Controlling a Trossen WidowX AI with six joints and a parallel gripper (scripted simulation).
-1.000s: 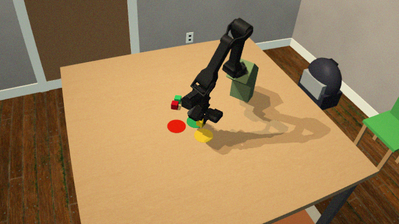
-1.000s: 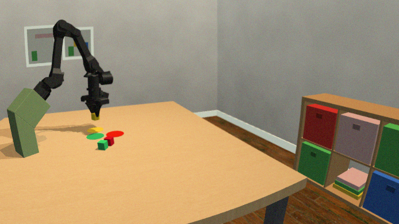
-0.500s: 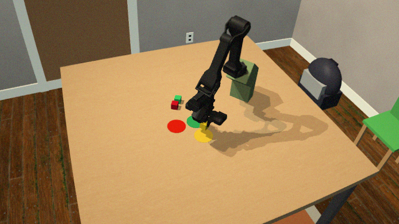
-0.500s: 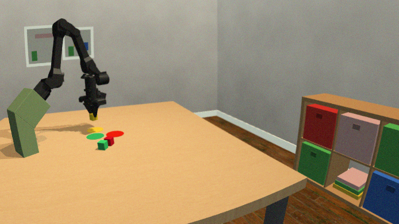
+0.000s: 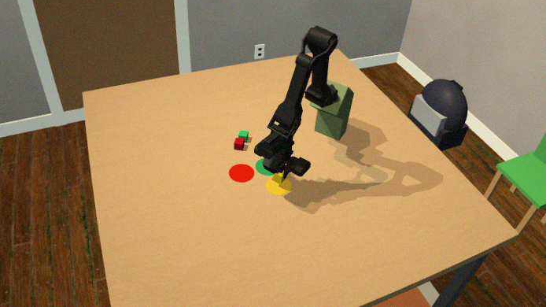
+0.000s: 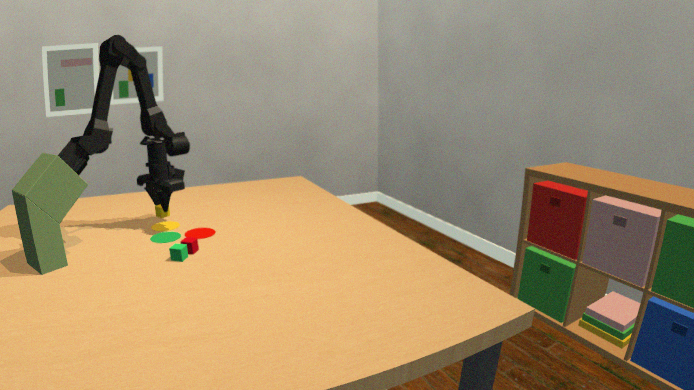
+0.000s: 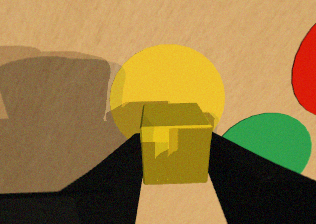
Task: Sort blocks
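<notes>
My gripper is shut on the yellow block, which hangs a little above the yellow circle. In the wrist view the yellow block sits between my two black fingers, over the near edge of the yellow circle. The exterior view shows the block just above the yellow circle. The green circle and the red circle lie beside it. The red block and the green block sit close together on the table, outside the circles.
The arm's green base block stands on the table behind the circles. A dark round device and a green chair stand on the floor to the right. A shelf with coloured bins stands by the wall.
</notes>
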